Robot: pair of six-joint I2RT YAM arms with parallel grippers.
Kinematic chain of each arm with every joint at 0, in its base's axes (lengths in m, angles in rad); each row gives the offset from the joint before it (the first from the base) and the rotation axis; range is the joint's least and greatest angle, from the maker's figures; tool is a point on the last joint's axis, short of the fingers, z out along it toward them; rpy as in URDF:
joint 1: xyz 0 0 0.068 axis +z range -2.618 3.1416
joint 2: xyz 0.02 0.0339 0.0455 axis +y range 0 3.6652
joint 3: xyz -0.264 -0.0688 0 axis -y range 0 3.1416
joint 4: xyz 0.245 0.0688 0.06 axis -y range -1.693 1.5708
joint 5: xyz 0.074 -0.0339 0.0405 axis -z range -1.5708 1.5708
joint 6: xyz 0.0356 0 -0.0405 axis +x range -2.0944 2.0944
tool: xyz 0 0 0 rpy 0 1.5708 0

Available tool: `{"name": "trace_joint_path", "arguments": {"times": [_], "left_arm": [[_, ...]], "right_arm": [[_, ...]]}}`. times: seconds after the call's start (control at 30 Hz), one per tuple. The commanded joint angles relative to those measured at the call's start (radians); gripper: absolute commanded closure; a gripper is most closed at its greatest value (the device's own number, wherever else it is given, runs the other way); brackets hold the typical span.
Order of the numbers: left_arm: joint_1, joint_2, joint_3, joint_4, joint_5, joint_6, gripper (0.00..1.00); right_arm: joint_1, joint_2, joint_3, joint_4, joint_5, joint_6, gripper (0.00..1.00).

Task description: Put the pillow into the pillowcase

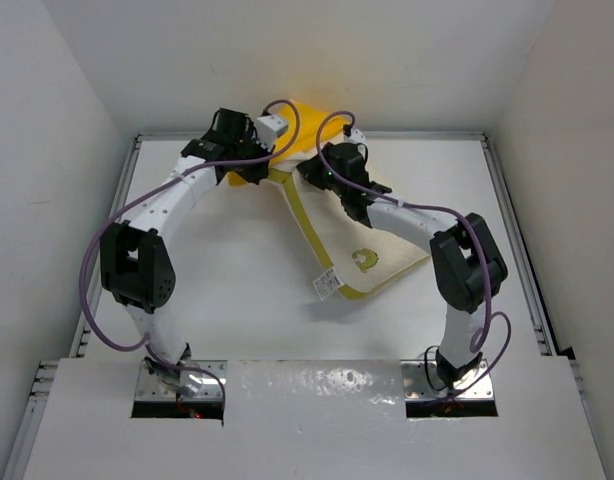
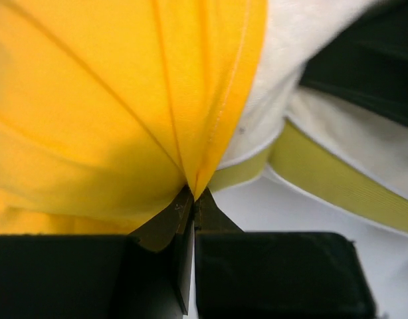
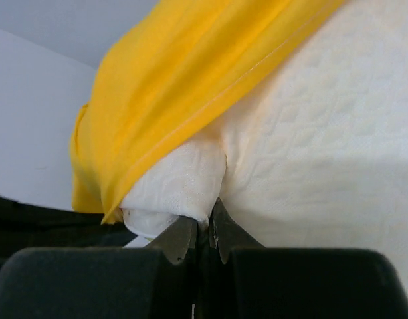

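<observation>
pillow (image 1: 339, 228) far end under pillowcase (image 1: 309, 114) | left pincer (image 2: 193, 197) clamped on pillowcase | right pincer (image 3: 207, 224) clamped on pillow

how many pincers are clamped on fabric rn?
2. The left pincer is shut on a fold of the bright yellow thin fabric pillowcase; the right pincer is shut on a pinch of the cream-white quilted pillow, just under the pillowcase's edge. Neither is hidden.
</observation>
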Motion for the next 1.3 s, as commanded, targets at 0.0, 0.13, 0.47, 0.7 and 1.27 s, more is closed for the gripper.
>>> {"name": "trace_joint_path", "arguments": {"times": [0.0, 0.13, 0.47, 0.7, 1.27], "left_arm": [[0.027, -0.044, 0.038, -0.024, 0.014, -0.041, 1.0], [-0.045, -0.04, 0.096, -0.141, 0.196, 0.086, 1.0], [-0.083, -0.064, -0.052, -0.173, 0.62, 0.094, 1.0], [0.093, -0.098, -0.183, -0.159, 0.409, 0.082, 0.95], [-0.069, 0.123, 0.195, -0.028, -0.24, 0.009, 0.32]], "right_arm": [[-0.013, -0.124, 0.032, 0.295, 0.016, 0.018, 1.0], [-0.009, -0.051, 0.104, 0.277, 0.019, 0.029, 1.0], [0.0, 0.195, 0.296, 0.191, 0.102, 0.021, 1.0], [0.003, 0.083, 0.1, 0.216, -0.121, -0.127, 0.6], [-0.236, 0.162, 0.451, -0.456, -0.185, -0.568, 0.15]]}}
